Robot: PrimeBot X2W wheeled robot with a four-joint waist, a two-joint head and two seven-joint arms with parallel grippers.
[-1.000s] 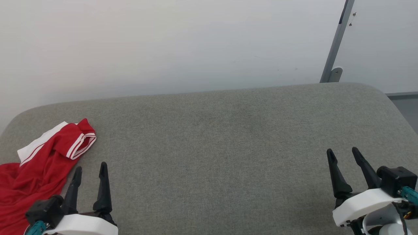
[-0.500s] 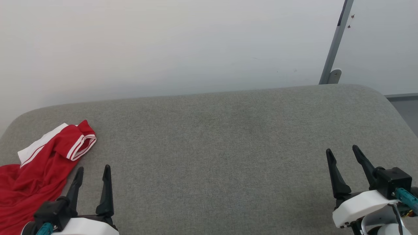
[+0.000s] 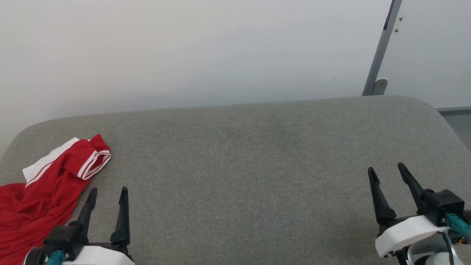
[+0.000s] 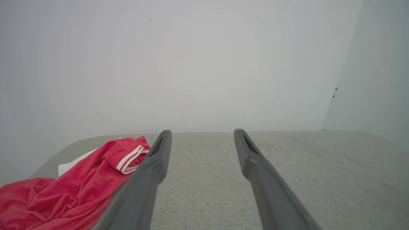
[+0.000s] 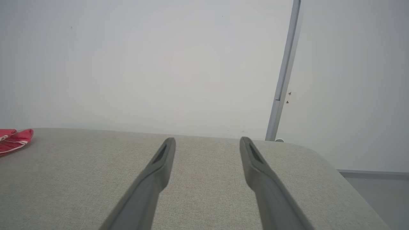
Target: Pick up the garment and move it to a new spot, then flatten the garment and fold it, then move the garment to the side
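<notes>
The red soft T-shirt with stripy trim [image 3: 40, 198] lies in a crumpled heap just to the left of the left pincer [image 3: 107, 190], close beside its left finger. I can't tell if they touch. The stripy sleeve end sits a little ahead of the fingertips, off to their left. This pincer is spread wide with nothing in it. The right pincer [image 3: 386, 168] is spread wide too, with nothing in it, and the shirt is far away to its left. Both hang over the big grey cloth cushion [image 3: 239, 165].

What could go wrong? The shirt is not between the left pincer's fingers. If the pincer goes straight down and squeezes, it may pinch only grey cloth. The shirt is bunched up, so a grab may catch just one thin layer or the sleeve, and the rest may drag, twist or slip out. Part of the shirt runs past the left edge of the head view, so it may hang over the cushion's side and slide off when tugged.
</notes>
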